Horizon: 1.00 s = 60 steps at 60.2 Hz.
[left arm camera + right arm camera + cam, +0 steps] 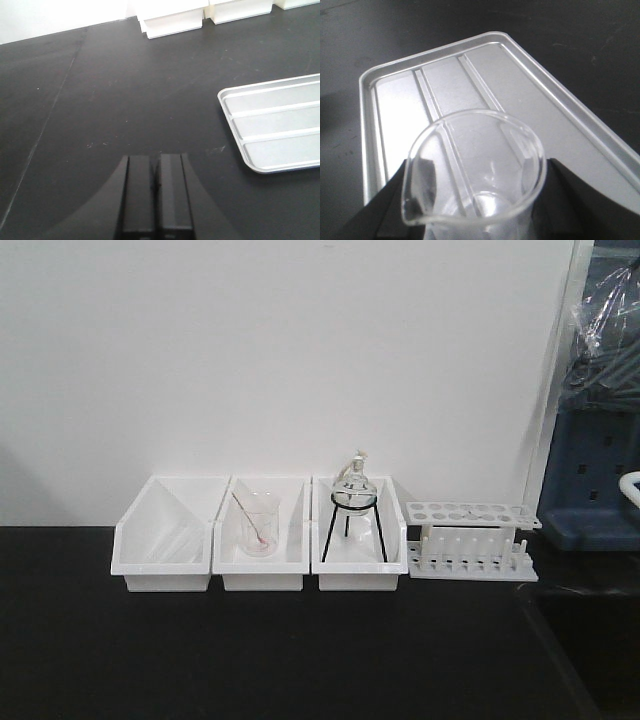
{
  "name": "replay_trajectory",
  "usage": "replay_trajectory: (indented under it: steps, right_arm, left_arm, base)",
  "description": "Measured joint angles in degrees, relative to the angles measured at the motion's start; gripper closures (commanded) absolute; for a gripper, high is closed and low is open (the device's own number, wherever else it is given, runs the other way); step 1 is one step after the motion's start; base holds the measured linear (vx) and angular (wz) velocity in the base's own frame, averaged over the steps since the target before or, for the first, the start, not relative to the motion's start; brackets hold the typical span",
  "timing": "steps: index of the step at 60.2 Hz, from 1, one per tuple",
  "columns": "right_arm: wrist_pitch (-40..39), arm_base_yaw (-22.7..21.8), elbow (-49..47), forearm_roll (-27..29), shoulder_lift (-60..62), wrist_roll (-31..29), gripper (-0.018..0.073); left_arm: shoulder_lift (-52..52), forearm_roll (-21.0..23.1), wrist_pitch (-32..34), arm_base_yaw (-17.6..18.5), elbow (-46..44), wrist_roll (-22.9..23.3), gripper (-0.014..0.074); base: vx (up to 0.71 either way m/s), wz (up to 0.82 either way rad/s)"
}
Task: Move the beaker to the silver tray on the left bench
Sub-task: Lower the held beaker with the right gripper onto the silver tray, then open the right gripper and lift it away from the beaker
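My right gripper (pixel 475 200) is clamping the beaker (pixel 475 170), one dark finger pressing each side of its glass wall, and is holding it upright over the silver tray (pixel 560 125). The beaker's spout is pointing toward seven o'clock in my right wrist view, and I am seeing nothing inside it; the tray's ribbed floor is showing through the glass. My left gripper (pixel 156 200) is hanging above the black bench (pixel 125 100) with its fingers pressed together on nothing, the tray lying at three o'clock from it.

At the wall, three white bins are sitting side by side. The left bin (pixel 165 535) is holding clear sheets leaning at a slant, the middle bin (pixel 262 535) a second glass beaker (pixel 257 530) with a rod inside it, the right bin (pixel 358 535) a round flask (pixel 354 490) on a black wire stand. A white tube rack (pixel 472 538) is standing at three o'clock from the bins.
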<state>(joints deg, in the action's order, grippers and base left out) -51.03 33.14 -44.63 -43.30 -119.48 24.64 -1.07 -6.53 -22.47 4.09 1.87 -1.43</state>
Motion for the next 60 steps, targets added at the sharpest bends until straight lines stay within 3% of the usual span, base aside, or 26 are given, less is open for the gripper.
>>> replay_trajectory:
  steps: [7, 22, 30, 45, 60]
  right_arm:
    - [0.1, 0.0, 0.0, 0.0, 0.0, 0.0, 0.0330]
    - [0.1, 0.0, -0.1, 0.0, 0.0, 0.0, 0.0002]
    - [0.2, 0.0, -0.1, 1.2, -0.4, 0.0, -0.0095]
    - [0.9, 0.0, -0.1, 4.3, 1.9, 0.0, -0.0091]
    - [2.3, 0.0, -0.1, 4.5, 13.0, 0.0, -0.0024]
  left_arm:
    - [0.0, 0.0, 0.0, 0.0, 0.0, 0.0, 0.0595]
    - [0.0, 0.0, 0.0, 0.0, 0.0, 0.0, 0.0595]
    - [0.0, 0.0, 0.0, 0.0, 0.0, 0.0, 0.0595]
    - [0.0, 0.0, 0.0, 0.0, 0.0, 0.0, 0.0595]
    - [0.0, 0.0, 0.0, 0.0, 0.0, 0.0, 0.0595]
  base:
    - [0.00, 0.00]
    - [0.00, 0.00]
    - [0.00, 0.00]
    - [0.00, 0.00]
    - [0.00, 0.00]
